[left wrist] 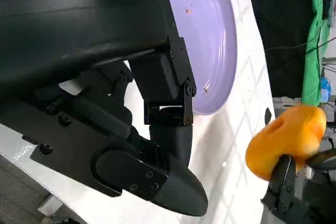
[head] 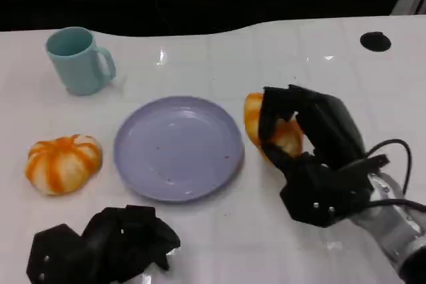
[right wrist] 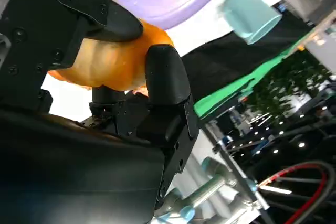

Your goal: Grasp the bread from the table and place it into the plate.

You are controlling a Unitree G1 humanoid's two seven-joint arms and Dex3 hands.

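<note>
Nearest of all, the left hand (head: 100, 244) sits low on the near left edge of the white table (head: 200, 237), fingers curled in on themselves with nothing inside them; the left wrist view shows those black fingers (left wrist: 157, 103) folded under the shell, holding nothing. Over on the right, the right hand (head: 313, 157) has the bread (head: 276, 128) — fingers wrapped over the top and around the near side of that golden-orange loaf. From the right wrist view the grip is plain: bread (right wrist: 110, 59) pressed between dark fingers (right wrist: 165, 80) on both sides. From the left wrist view it looks lifted clear of the table, bread (left wrist: 286, 140) sitting above a dark fingertip. It is just to the right of the lavender plate (head: 176, 147), beside its rim, not over it. Plate sits centre table. Left of it, an orange-and-white striped bread bun. Far left, a teal mug (head: 78, 59), upright, handle to the right.
</note>
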